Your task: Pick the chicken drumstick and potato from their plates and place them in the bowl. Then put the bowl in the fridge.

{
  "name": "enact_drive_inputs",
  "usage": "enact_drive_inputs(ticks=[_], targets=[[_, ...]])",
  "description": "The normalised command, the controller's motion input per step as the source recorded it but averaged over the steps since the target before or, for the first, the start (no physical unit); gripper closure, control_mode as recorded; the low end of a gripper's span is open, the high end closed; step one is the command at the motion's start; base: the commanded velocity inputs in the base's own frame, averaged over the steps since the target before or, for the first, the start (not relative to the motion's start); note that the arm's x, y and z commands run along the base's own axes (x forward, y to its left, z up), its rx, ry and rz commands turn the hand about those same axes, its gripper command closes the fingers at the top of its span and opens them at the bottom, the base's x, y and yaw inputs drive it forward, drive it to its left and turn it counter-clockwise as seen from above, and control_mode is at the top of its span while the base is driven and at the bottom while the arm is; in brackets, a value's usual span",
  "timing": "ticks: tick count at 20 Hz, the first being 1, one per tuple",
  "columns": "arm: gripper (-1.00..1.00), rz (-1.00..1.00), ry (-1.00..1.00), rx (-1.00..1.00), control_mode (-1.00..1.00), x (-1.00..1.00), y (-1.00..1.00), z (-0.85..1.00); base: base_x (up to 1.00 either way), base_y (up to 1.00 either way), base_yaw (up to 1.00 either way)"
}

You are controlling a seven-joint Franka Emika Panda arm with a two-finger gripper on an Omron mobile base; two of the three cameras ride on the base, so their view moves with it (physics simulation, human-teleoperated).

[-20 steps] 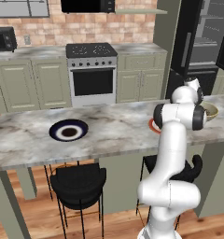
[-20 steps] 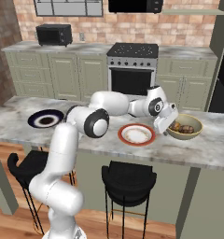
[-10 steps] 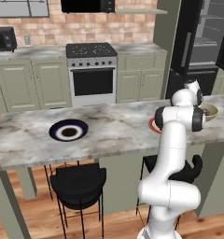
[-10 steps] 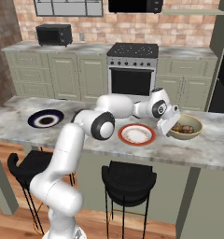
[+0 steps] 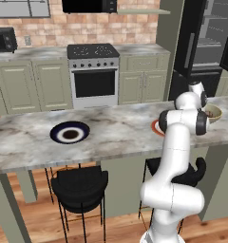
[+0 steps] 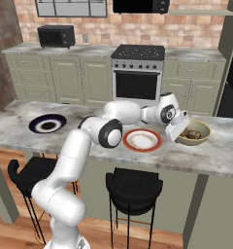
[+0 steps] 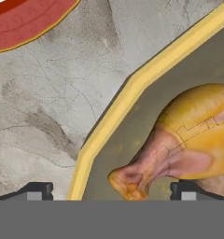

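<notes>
The tan bowl [image 6: 202,138] stands on the island's right end, also seen as the bowl [image 5: 216,113] past the arm. The chicken drumstick [image 7: 188,135] lies inside it, and brown food [image 6: 192,133] shows there; I cannot tell the potato apart. My gripper [image 6: 178,130] hangs open and tilted at the bowl's left rim. Its jaws straddle the yellow rim [image 7: 128,93], one fingertip [image 7: 35,190] outside, the other inside by the drumstick's bony end. The orange-red plate [image 6: 142,140] and the navy plate [image 6: 47,123] look bare. The black fridge [image 5: 206,42] stands behind with its door open.
A steel oven [image 5: 94,76] with a black door sits in the back counter run, a microwave [image 6: 55,35] to its left. Two black stools [image 6: 133,187] stand under the island's near edge. The marble top [image 5: 116,130] lies bare between the two plates.
My gripper has slid a little to the right and dipped lower onto the bowl's rim. It has stayed open. Plates and bowl have not moved.
</notes>
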Motion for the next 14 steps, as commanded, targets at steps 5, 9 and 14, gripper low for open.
enact_drive_inputs(ticks=[5,9,14], targets=[[1.00,0.00,0.00,0.01,-1.00,-0.07,0.00,-0.06,0.00,0.00,0.00],[1.00,0.00,0.00,0.06,-1.00,-0.07,0.00,-0.02,0.00,0.00,0.00],[1.00,0.00,0.00,0.09,-1.00,-0.07,0.01,-0.01,0.00,0.00,0.00]])
